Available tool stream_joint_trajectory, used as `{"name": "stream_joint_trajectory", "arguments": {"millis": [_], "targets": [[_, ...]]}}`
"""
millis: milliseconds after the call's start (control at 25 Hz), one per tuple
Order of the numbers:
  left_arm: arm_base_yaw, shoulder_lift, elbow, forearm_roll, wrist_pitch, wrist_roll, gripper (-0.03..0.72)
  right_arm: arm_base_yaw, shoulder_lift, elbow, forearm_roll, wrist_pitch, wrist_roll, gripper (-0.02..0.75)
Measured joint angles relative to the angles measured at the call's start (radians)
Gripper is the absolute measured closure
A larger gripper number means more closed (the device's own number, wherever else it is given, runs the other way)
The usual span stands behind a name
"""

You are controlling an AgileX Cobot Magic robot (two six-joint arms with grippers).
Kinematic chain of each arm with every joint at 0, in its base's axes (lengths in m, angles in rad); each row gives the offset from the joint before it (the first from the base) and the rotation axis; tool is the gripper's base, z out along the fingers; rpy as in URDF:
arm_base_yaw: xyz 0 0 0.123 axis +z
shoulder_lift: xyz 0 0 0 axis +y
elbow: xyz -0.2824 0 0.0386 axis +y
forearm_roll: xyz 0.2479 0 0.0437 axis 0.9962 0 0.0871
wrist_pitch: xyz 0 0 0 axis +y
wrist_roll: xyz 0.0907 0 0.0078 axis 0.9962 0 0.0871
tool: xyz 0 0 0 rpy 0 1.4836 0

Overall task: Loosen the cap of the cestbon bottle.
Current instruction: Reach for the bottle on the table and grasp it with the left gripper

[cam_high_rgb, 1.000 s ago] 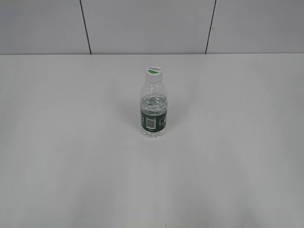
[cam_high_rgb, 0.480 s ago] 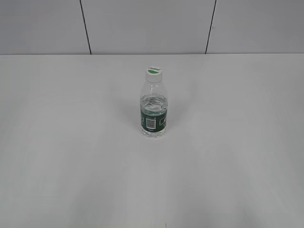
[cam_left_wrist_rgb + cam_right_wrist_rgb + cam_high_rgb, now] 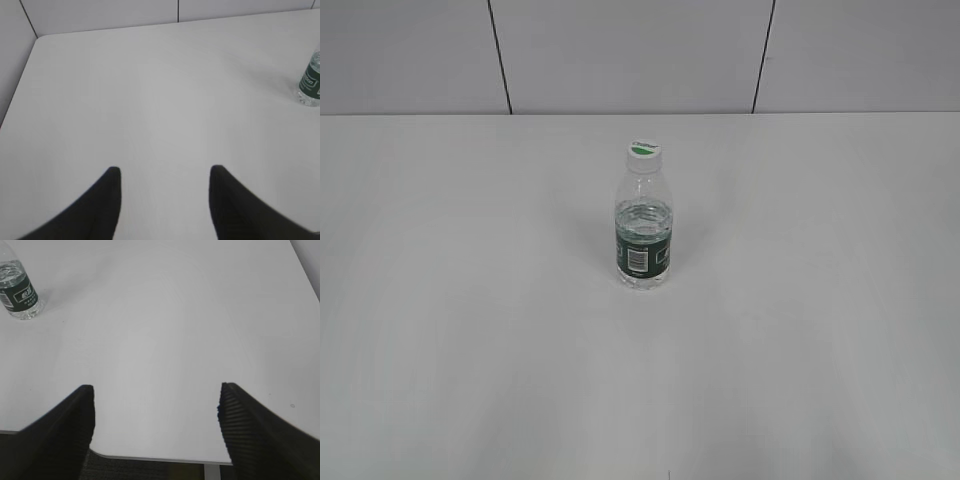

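Note:
The cestbon bottle [image 3: 642, 230] stands upright near the middle of the white table, with its dark green label band and barcode patch facing me. The white cap [image 3: 643, 150] with a green mark sits on its neck. The bottle's lower part shows at the right edge of the left wrist view [image 3: 310, 82] and at the top left of the right wrist view [image 3: 20, 292]; the cap is out of frame in both. My left gripper [image 3: 165, 172] is open and empty, far from the bottle. My right gripper [image 3: 156, 390] is open and empty above the table's near edge. Neither gripper shows in the exterior view.
The white table [image 3: 800, 330] bears only the bottle. A grey panelled wall [image 3: 630, 55] rises behind its far edge. The table's left far corner [image 3: 40, 37] shows in the left wrist view, its near edge [image 3: 150, 458] in the right wrist view.

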Motion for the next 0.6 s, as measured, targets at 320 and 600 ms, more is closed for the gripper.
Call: {"name": "stream_joint_trajectory", "arguments": {"millis": [320,600], "targets": [[0.0,0.004,-0.001,0.0,-0.003,0.0,0.256,0.0,0.0,0.0,0.0,0.0,0.0,0.15],[0.0,0.024,-0.003,-0.04,-0.263,0.0,0.255,0.0,0.0,0.0,0.0,0.0,0.0,0.15]]}}
